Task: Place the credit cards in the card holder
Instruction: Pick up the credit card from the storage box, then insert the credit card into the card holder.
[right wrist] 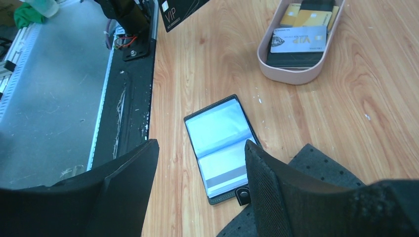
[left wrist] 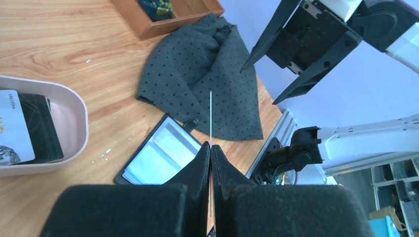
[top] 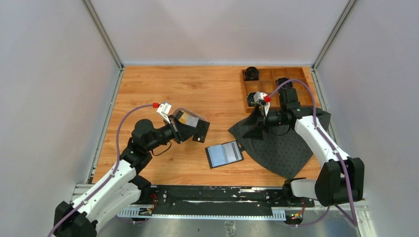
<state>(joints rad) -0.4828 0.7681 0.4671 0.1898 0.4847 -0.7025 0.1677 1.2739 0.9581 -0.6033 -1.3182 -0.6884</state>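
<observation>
Left pincer (left wrist: 211, 152): closed on a black card (right wrist: 180, 12). In its own wrist view we see the card edge-on, as a thin line rising from between the two fingers.
Black card: held off the table (top: 163, 89), its face lettered "VIP". From above it sits just beside the near right end of the tray (top: 184, 110), apart from the card holder.
Right pincer (right wrist: 201, 144): jaws wide apart with nothing between them. It hovers over the edge of the cloth, looking down on the card holder.
Card holder (top: 225, 154): open and flat on the table with its pale inner slots facing up, between the tray and the cloth. We see its snap tab at the cloth's edge. We cannot make out any card in its slots.
Credit cards (right wrist: 299, 39): the rest lie stacked in the tray, gold ones at the far end, a silver-white one marked "VIP" across the middle and black ones beneath.
Tray: oval with a pale pink rim, on the table left of the card holder.
Cloth (top: 281, 143): dark grey and dotted, rumpled, spread over the right side of the table.
Wooden compartment box (top: 291, 74): in the far right corner, with dark items in some of its cells.
</observation>
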